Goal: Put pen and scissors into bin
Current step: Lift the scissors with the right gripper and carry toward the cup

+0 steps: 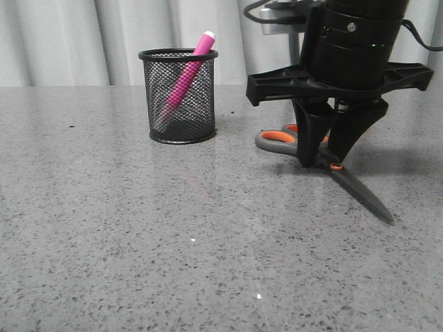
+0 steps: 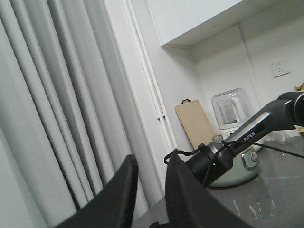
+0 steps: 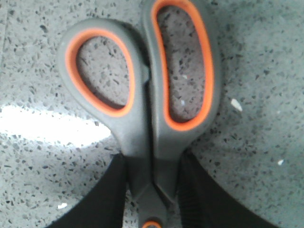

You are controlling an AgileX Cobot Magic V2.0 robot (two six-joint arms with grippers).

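The magenta pen [image 1: 188, 70] stands tilted inside the black mesh bin [image 1: 202, 114], its white tip above the rim. The scissors [image 1: 361, 196] lie on the grey table to the right of the bin, blades pointing toward the front. My right gripper [image 1: 322, 160] reaches down over them. In the right wrist view its fingers [image 3: 107, 199] press both sides of the scissors' [image 3: 142, 118] grey neck just behind the orange pivot screw. My left gripper [image 2: 152, 159] is empty, its jaws a narrow gap apart, raised and facing the curtains. It is out of the front view.
The speckled grey table [image 1: 138, 242] spreads in front of the bin. Curtains hang behind it. In the left wrist view the right arm [image 2: 247, 137], a wooden board and a kitchen appliance show at the far side.
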